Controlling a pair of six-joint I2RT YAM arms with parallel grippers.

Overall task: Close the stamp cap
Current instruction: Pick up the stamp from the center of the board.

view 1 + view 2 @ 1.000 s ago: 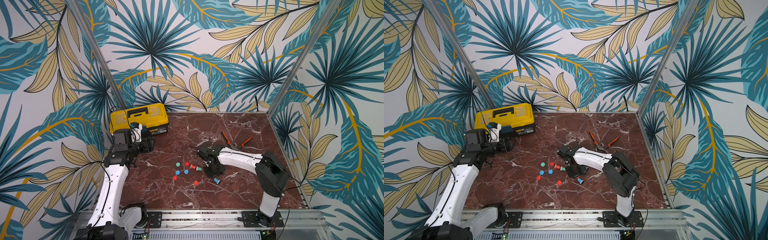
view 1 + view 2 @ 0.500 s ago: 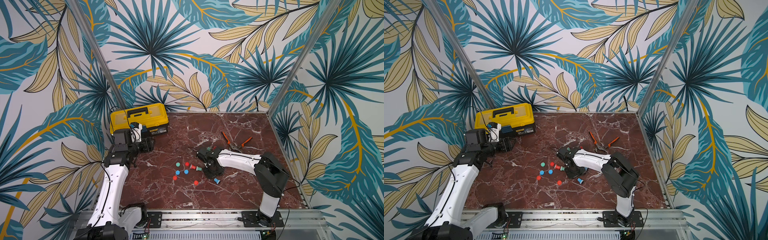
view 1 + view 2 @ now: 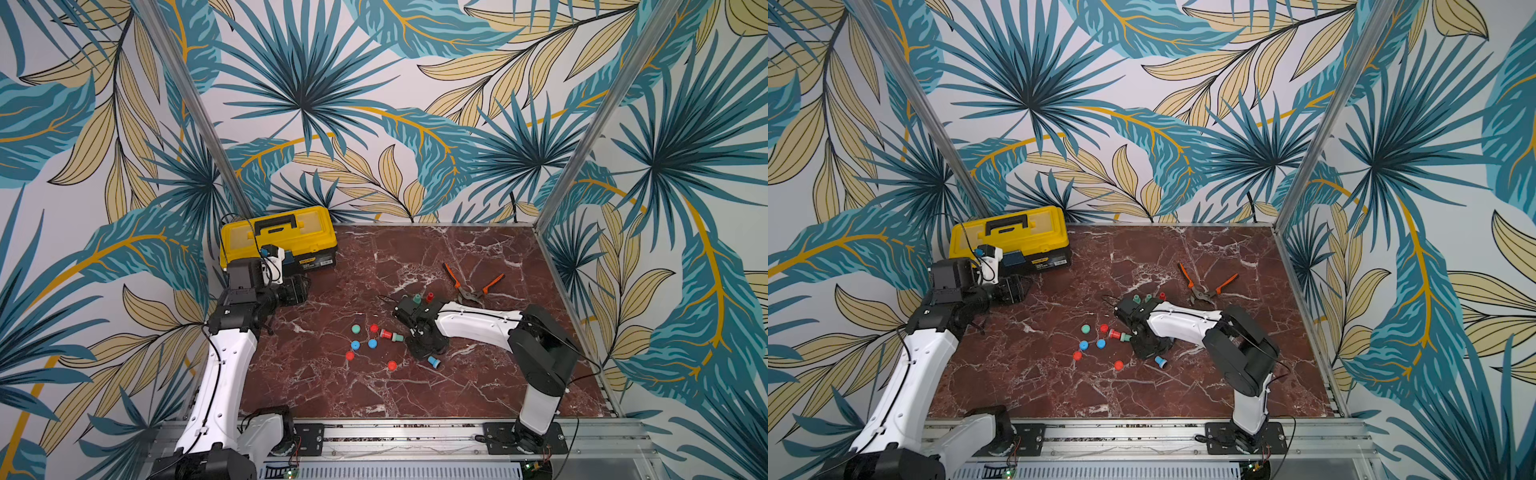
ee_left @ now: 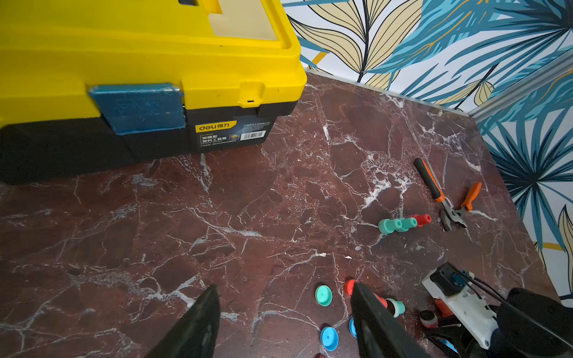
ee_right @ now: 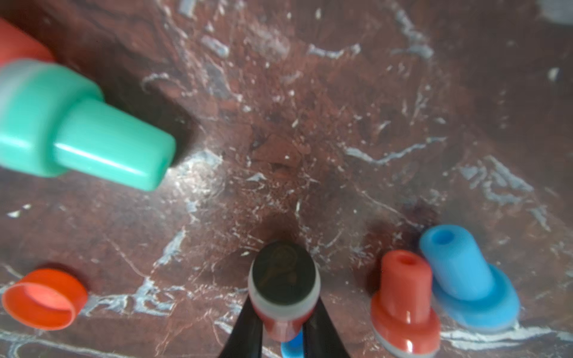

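Right wrist: red stamp (image 5: 283, 297) (uncapped, dark-faced)

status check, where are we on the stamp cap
Right gripper shut on red stamp, pad bare. Left gripper open, empty, by toolbox. Red cap loose on table, nothing blocking it.

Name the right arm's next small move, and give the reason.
Probably lift the red stamp slightly and carry it toward the loose red cap. The right gripper is shut on the stamp, its dark face is uncovered, and that cap lies apart from it with its open side showing.
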